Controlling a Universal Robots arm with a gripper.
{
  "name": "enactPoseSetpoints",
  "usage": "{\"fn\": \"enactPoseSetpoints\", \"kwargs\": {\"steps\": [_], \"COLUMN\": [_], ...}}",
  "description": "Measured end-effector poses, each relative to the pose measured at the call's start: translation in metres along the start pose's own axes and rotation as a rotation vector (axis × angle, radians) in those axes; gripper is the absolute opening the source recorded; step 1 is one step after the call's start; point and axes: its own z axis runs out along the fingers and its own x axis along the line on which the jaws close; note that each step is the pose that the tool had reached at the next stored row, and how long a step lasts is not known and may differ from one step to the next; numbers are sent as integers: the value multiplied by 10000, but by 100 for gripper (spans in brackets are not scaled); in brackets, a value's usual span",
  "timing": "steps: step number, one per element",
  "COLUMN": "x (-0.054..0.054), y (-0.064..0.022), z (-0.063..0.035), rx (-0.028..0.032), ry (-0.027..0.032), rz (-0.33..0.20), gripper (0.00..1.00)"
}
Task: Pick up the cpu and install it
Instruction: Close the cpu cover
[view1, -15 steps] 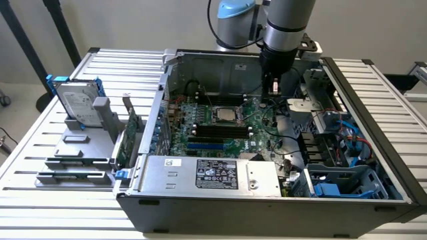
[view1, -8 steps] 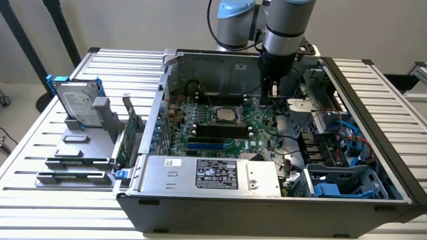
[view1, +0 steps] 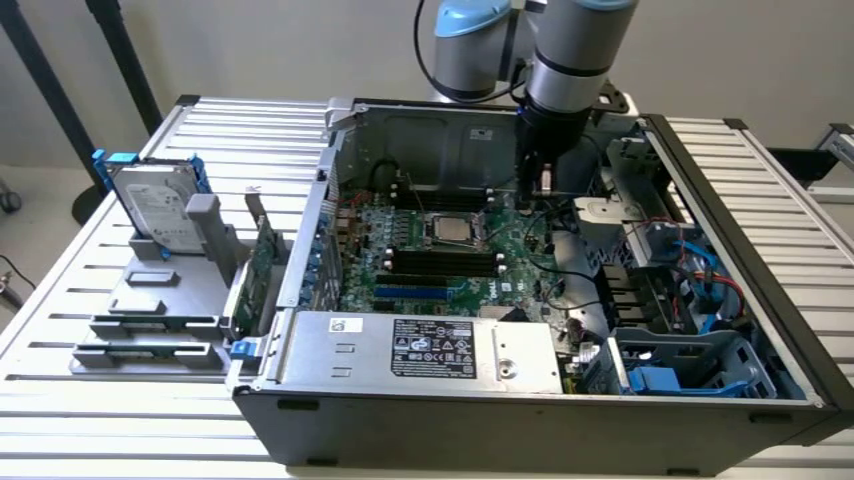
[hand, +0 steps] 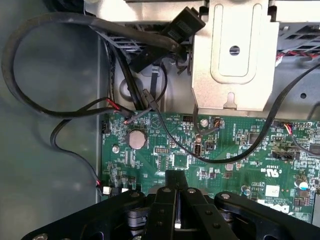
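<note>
Surface: slatted metal table (view1: 747, 180), with an open computer case (view1: 534, 410) lying on it
Claw: I see my gripper (view1: 545, 188) (hand: 176, 175) down inside the case, fingers pressed together, over the green motherboard (hand: 225, 150) near its edge
Cpu: the cpu (view1: 454, 230) sits in the mid-board socket, apart from the claw, toward the exterior view's left
Outside: hard drive (view1: 154, 210) upright on a grey stand (view1: 174, 300)

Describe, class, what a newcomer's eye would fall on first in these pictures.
The open computer case with its green motherboard dominates the scene, the shut gripper hanging inside near its back wall. A shiny square cpu sits mid-board; a hard drive stands upright at the exterior view's left.
</note>
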Motion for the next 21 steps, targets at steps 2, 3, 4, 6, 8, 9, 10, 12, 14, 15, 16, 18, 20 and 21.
{"fn": "enactPoseSetpoints", "kwargs": {"steps": [2, 3, 4, 6, 8, 9, 10, 12, 14, 15, 16, 18, 20, 21], "x": [0, 0, 0, 1, 1, 0, 0, 0, 1, 1, 1, 1, 2, 1], "y": [0, 0, 0, 0, -1, -2, -6, -16, -28, -34, -43, -63, -83, -93], "z": [-2, -3, -4, -4, -5, -5, -6, -5, -5, -4, -4, -4, -3, -2], "rx": [186, 284, 368, 512, 641, 704, 768, 895, 1024, 1082, 1137, 1238, 1324, 1367], "ry": [2, 4, 7, 12, 18, 20, 18, 23, 25, 27, 28, 33, 35, 36], "rz": [-9, -14, -20, -43, -71, -84, -102, -136, -162, -175, -184, -201, -216, -223], "gripper": [11, 11, 11, 11, 11, 11, 11, 11, 11, 11, 11, 11, 11, 11]}}
